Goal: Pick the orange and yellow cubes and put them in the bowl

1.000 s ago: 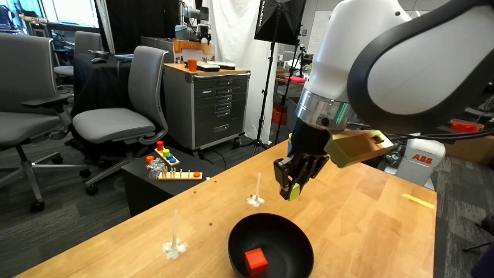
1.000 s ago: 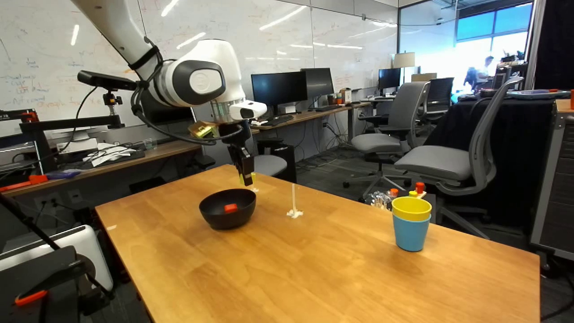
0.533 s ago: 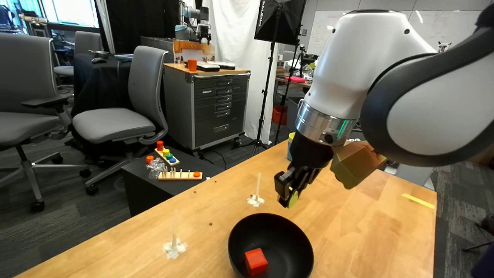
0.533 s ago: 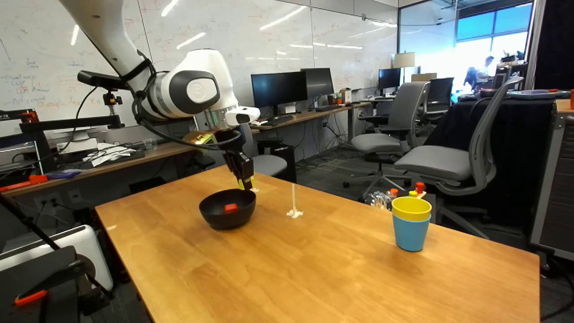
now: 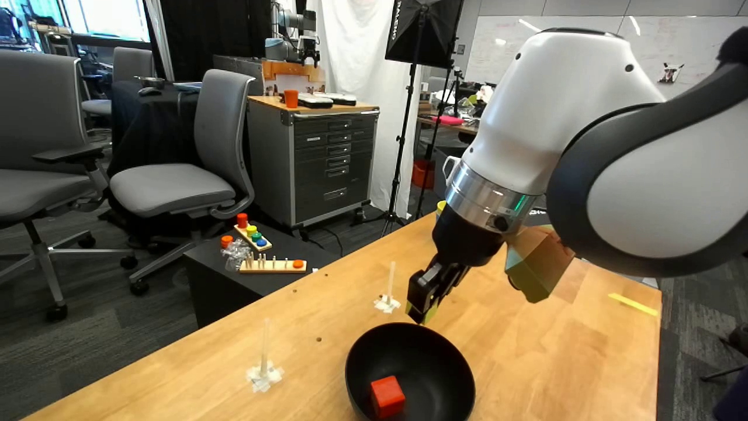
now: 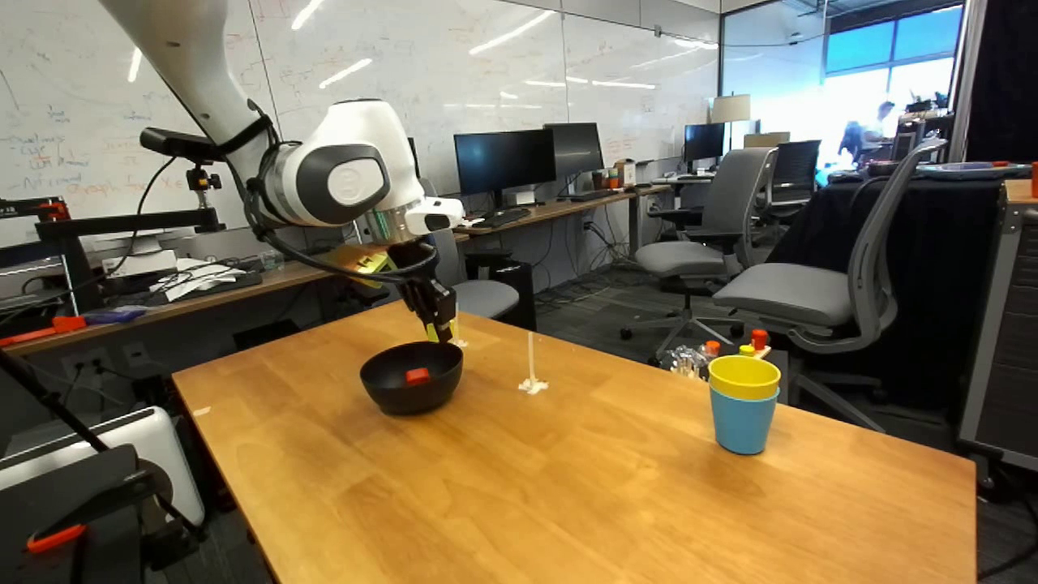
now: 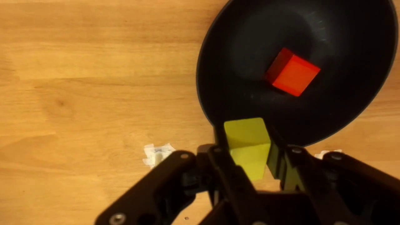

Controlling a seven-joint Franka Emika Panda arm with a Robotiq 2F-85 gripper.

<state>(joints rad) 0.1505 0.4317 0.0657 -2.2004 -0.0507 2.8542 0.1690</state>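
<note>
Yellow cube (image 7: 247,132) is pinched between the fingers (image 5: 416,292) of the end effector (image 7: 247,145), gripped on two opposite sides. In the wrist view it is seen across the rim of the black bowl (image 7: 353,47), at the bowl's 7 o'clock; whether it is held over the rim or just outside, or whether the rim is touched, cannot be told. In an exterior view the end effector is tilted, fingers aimed at 7 o'clock, and is placed at the bowl's 12 o'clock side. Orange-red cube (image 5: 388,396) is already contained in the bowl, off-centre toward 8 o'clock in an exterior view. Bowl is set upright on the wooden desk (image 6: 568,487). In an exterior view, a thin stick (image 5: 265,351), its foot taped down, is seen at the bowl's 9 o'clock; a similar rod (image 5: 390,280) between 11 and 12. Yellow cup (image 6: 744,375) is nested in a blue cup (image 6: 742,426), well apart from the bowl, 3 o'clock in an exterior view.
</note>
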